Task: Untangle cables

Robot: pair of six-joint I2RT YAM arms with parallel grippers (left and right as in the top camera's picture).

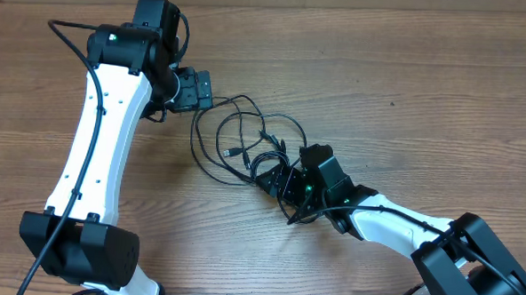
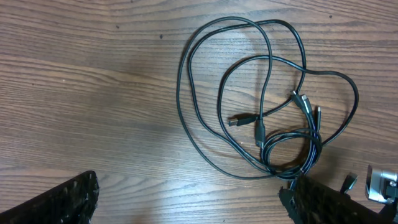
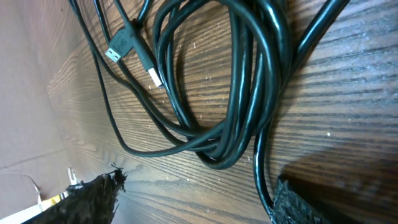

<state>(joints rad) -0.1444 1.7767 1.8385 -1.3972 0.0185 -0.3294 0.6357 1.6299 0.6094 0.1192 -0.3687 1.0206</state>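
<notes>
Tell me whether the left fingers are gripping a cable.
No: in the left wrist view the left gripper has its fingers wide apart over bare table, the cables lying beyond them.

No legible text, label, brand, number or sign in any view. Cables (image 3: 258, 68) carry no readable print. Plug (image 3: 122, 43) housing is too blurred to tell if any mark is there.

Soft, even light falls from above and shadows are faint. Pale sheen streaks the table (image 2: 161, 186). Highlights glint on the cables (image 3: 267, 74), slightly soft up close.
</notes>
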